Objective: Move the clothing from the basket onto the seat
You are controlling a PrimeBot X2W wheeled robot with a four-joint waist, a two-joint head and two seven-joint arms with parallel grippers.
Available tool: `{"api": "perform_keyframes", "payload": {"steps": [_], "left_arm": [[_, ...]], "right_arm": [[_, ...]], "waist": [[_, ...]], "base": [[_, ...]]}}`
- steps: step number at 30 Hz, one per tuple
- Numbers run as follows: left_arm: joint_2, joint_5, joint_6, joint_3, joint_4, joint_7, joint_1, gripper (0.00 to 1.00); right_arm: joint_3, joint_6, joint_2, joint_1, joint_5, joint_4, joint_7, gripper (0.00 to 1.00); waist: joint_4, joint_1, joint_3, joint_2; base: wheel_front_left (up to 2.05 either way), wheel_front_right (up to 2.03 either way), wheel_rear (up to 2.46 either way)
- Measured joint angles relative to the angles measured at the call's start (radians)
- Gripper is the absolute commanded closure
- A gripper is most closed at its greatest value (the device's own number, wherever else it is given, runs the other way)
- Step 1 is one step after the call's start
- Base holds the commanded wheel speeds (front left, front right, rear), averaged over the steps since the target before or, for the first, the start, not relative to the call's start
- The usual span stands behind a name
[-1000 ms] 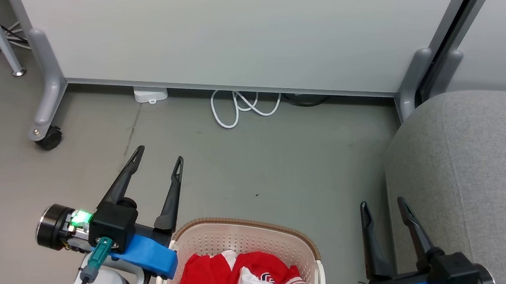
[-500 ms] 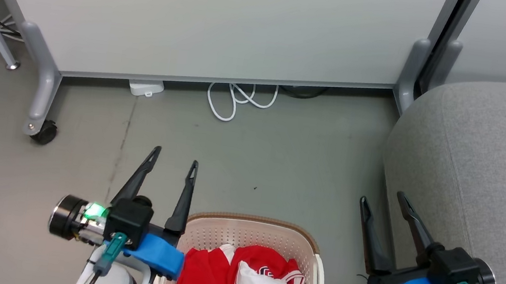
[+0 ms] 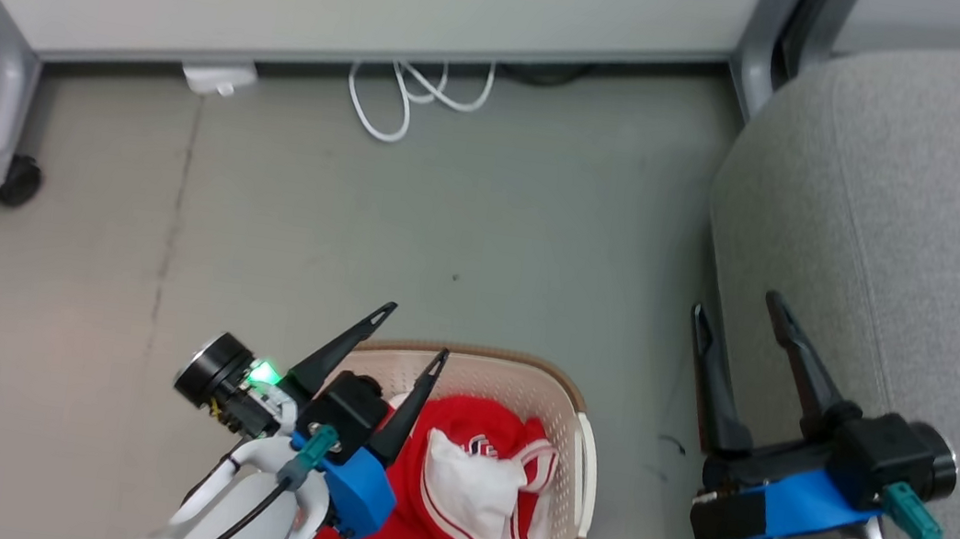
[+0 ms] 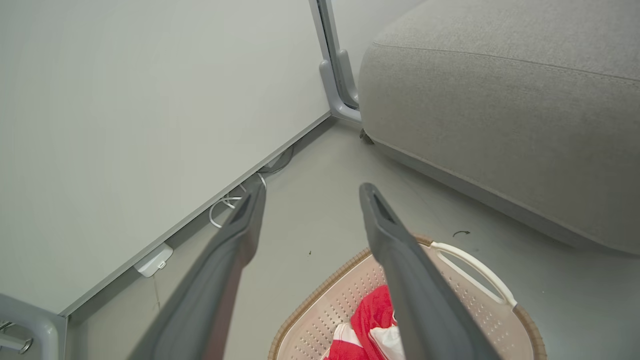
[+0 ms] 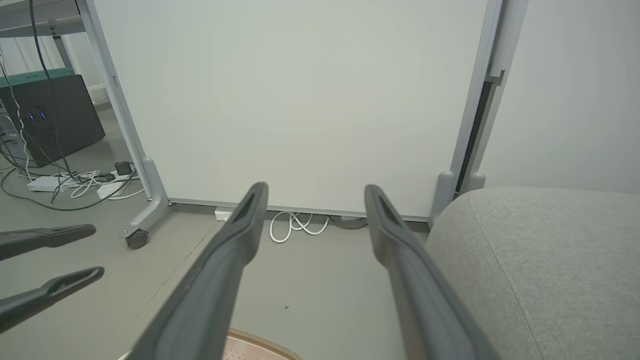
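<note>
Red clothing piled in the basket on the floor, near the grey seat. I see my left claw spread wide over the basket rim, empty. Right claw is wide too, empty, beside the seat edge.

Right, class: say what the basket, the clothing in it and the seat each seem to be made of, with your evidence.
The basket: likely moulded plastic, cream and smooth, with rows of holes; its brown rim looks woven, perhaps also plastic. The clothing: soft red and white fabric, crumpled into folds. The seat: grey woven upholstery, matte, finely textured.
</note>
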Motion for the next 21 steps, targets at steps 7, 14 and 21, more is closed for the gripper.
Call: {"api": "perform_keyframes", "payload": {"steps": [7,14,21], "left_arm": [[0.022,0.009,-0.009,-0.114,0.156,0.000,-0.107,0.00],[0.028,0.010,-0.014,-0.264,0.377,0.000,-0.234,0.00],[0.018,-0.009,-0.014,-0.427,0.579,0.017,-0.391,0.00]], "right_arm": [[0.012,0.000,0.000,-0.072,0.002,-0.020,0.000,0.00],[0.028,0.000,-0.001,-0.147,0.012,-0.043,0.000,0.00],[0.048,0.000,-0.001,-0.230,0.020,-0.078,0.000,0.00]], "waist": [[-0.036,0.0001,0.113,0.0000],[-0.070,0.0001,0.233,0.0000],[-0.098,0.0002,0.370,0.0000]], "base": [[0.00,0.00,0.00],[0.00,0.00,0.00],[0.00,0.00,0.00]]}}
